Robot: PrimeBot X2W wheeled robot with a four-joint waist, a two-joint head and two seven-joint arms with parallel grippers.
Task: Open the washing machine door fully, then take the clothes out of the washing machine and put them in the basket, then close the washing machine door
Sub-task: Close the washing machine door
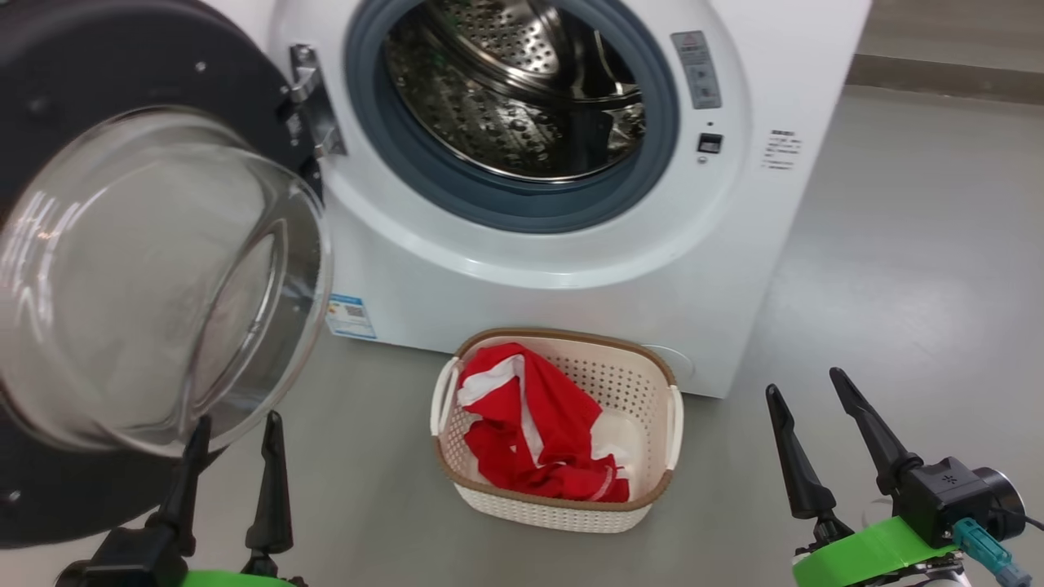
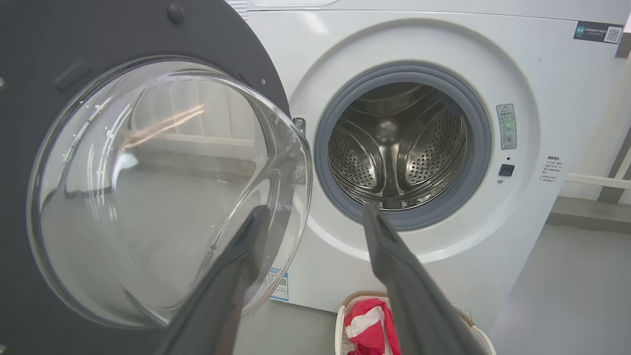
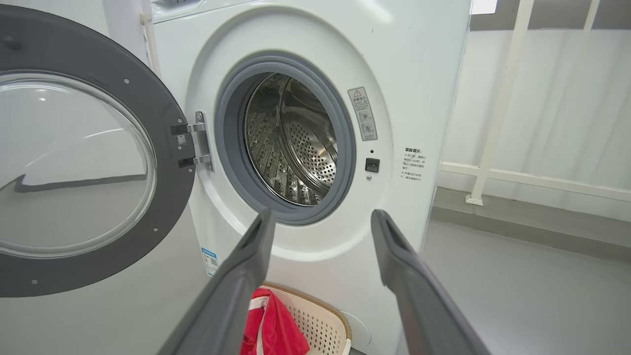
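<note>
The clothes [image 1: 530,424] are lying heaped in the basket [image 1: 563,512], the heap running from its back left corner toward its front rim, and the drum [image 1: 506,90] is looking empty, so I am judging the unloading done. The basket is sitting on the floor [image 1: 897,285] just before the washer [image 1: 571,285]. The door [image 1: 81,65] is hanging wide open on my left, glass bowl bulging toward me; closing it is remaining. My left gripper [image 1: 237,420] and right gripper [image 1: 803,383] are hovering spread, holding nothing.
</note>
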